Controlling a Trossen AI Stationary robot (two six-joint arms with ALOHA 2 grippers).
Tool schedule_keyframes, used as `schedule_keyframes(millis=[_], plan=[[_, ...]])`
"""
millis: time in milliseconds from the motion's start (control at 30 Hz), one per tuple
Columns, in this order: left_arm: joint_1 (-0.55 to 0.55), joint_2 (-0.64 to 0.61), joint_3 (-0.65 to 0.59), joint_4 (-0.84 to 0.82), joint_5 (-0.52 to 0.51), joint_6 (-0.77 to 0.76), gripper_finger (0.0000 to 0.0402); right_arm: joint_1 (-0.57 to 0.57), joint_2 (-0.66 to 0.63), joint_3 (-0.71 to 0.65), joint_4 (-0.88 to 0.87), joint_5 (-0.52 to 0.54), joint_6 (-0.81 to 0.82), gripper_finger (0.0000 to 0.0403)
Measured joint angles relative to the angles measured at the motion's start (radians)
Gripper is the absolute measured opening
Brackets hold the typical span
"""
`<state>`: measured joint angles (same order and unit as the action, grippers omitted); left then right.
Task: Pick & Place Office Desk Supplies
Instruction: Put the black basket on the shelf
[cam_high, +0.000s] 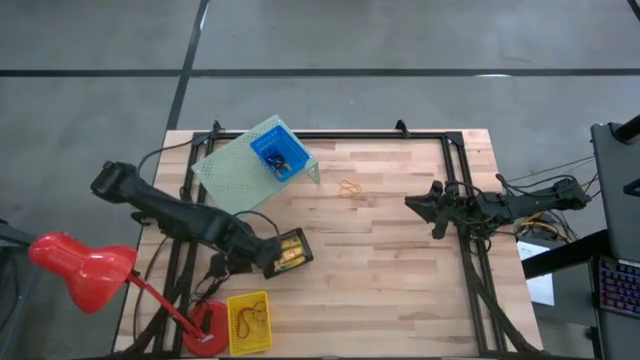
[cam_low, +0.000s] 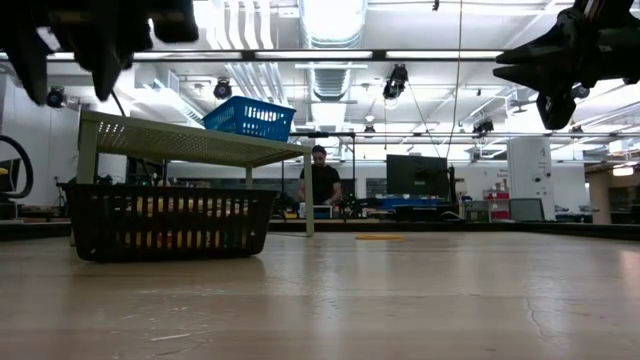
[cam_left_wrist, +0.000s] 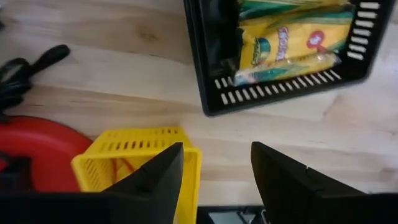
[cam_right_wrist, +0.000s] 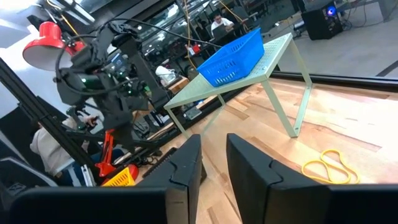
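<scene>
My left gripper hangs open above the bare wood between the black bin and the yellow bin, its fingers pointing steeply down with nothing between them. Yellow printed packs lie inside the black bin. Thin orange rubber bands lie in the yellow bin. More tan-orange rubber bands lie flat on the table near the riser. My right gripper waits level at the right, held above the table, its fingers a narrow gap apart and empty.
A pale green perforated riser stands at the far left and carries a blue bin. A red lamp's base and head sit at the near left. The middle of the wooden table is bare. A person shows in the room behind.
</scene>
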<state>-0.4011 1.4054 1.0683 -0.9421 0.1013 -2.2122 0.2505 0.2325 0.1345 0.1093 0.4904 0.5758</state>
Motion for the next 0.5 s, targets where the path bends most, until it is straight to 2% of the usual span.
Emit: schedule_keyframes(millis=[267,500], plan=[[0.002,0.026,-0.088,0.074,-0.001,-0.076,0.0192,0.000,0.000,0.000,0.000,0.000,0.000,0.0068],[0.005,0.026,-0.169,0.137,-0.052,-0.101,0.0191,0.000,0.000,0.000,0.000,0.000,0.000,0.0077]])
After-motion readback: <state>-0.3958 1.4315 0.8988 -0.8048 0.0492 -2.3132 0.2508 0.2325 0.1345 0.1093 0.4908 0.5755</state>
